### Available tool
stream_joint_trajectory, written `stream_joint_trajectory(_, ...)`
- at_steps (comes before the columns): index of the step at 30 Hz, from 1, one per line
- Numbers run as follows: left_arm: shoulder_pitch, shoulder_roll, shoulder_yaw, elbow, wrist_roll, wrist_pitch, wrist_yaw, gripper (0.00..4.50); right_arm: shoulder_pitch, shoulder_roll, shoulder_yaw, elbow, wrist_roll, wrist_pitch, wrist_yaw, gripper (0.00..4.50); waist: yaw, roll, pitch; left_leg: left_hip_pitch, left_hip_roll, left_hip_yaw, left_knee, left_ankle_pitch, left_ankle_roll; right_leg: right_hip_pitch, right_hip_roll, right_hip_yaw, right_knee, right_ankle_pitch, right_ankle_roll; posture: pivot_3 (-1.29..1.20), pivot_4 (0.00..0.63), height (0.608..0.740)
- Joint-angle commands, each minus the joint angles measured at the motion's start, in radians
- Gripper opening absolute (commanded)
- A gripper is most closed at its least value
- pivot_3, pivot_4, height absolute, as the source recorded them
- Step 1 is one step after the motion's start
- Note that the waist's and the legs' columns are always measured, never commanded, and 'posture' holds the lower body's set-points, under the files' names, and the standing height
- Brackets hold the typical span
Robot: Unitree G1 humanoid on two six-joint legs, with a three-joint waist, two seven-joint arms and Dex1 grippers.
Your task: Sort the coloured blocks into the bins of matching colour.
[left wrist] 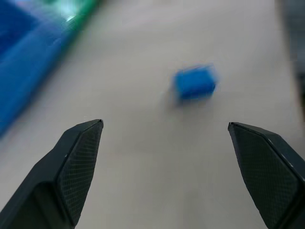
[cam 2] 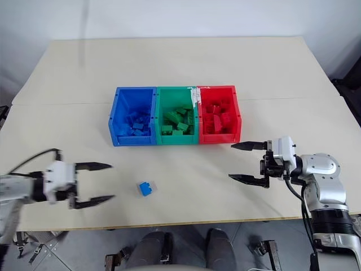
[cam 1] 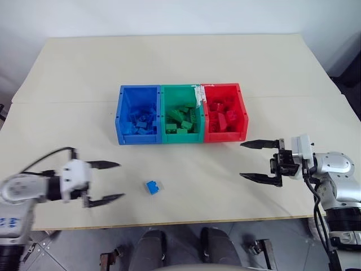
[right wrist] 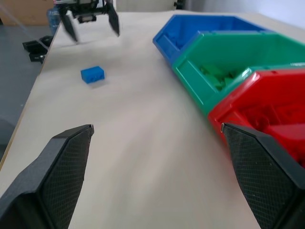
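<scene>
The left hand [cam 1: 108,182] hangs low over the near left of the counter [cam 1: 180,62], pointing right toward the middle, its two black fingers spread wide and empty. The right hand [cam 1: 252,160] hovers at the near right, held level and pointing left, fingers equally wide apart with nothing between them.

A single blue block [cam 1: 152,187] lies loose on the counter near the front edge, between the two hands and closer to the left one, touching neither. The left wrist view shows it lying ahead of that hand's open fingers; the right wrist view catches the left hand beyond the block.

The bins sit joined in a row at mid-counter: the blue bin [cam 1: 120,121] on the left holds blue blocks, the green bin [cam 1: 179,88] in the middle green ones, the red bin [cam 1: 243,113] on the right red ones.
</scene>
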Motion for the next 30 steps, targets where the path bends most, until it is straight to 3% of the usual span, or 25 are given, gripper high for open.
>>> stream_joint_trajectory(1,-0.05,-0.05,-0.105,-0.05,0.076,0.045,0.086,4.46,0.016,-0.02,-0.022,-0.049,0.014,0.005,0.007,4.5,0.001,0.0,0.0,0.0,0.0,0.0,0.0,0.0,0.0,0.0,0.0,0.0,0.0,0.0,0.0,0.0,0.15,0.74)
stream_joint_trajectory(6,-0.036,-0.104,-0.199,-0.112,0.183,0.123,0.213,4.46,0.059,-0.021,-0.042,-0.111,0.024,0.022,-0.028,4.5,-0.001,0.0,0.0,0.0,0.0,0.002,0.0,0.0,0.0,0.0,0.002,0.001,0.002,0.0,0.0,0.0,0.15,0.74)
stream_joint_trajectory(12,0.016,-0.08,-0.213,-0.113,0.173,0.124,0.191,4.46,0.091,-0.021,-0.053,-0.149,0.026,0.034,-0.057,4.5,0.003,0.0,0.0,0.001,0.0,0.001,0.001,0.0,0.0,0.0,0.0,0.001,-0.001,0.0,0.0,0.0,0.15,0.74)
stream_joint_trajectory(15,0.011,-0.074,-0.215,-0.102,0.185,0.135,0.207,3.89,0.085,-0.016,-0.05,-0.148,0.023,0.033,-0.062,4.5,0.002,0.0,0.0,0.001,0.0,0.001,0.001,0.0,0.0,0.001,0.0,0.001,-0.001,0.0,0.0,0.0,0.15,0.74)
stream_joint_trajectory(23,0.017,-0.081,-0.198,-0.075,0.182,0.111,0.225,1.53,0.066,0.002,-0.036,-0.135,0.014,0.019,-0.075,4.5,0.003,0.0,0.0,0.003,0.0,0.001,0.001,0.001,-0.001,0.001,0.0,0.002,0.0,0.0,0.0,0.0,0.15,0.74)
stream_joint_trajectory(27,-0.072,-0.166,-0.1,-0.1,-0.001,0.181,0.257,1.53,0.058,0.007,-0.03,-0.128,0.01,0.017,-0.077,4.5,0.004,0.0,0.0,0.003,0.001,0.001,0.001,0.001,-0.001,0.001,0.0,0.002,0.001,0.0,0.0,0.0,0.15,0.74)
stream_joint_trajectory(30,-0.193,-0.206,-0.031,-0.068,-0.048,0.215,0.318,1.53,0.052,0.012,-0.025,-0.123,0.006,0.015,-0.078,4.5,0.008,0.0,0.0,0.001,0.0,-0.002,0.003,0.001,-0.001,0.001,-0.001,0.0,0.001,0.0,0.0,0.0,0.15,0.74)
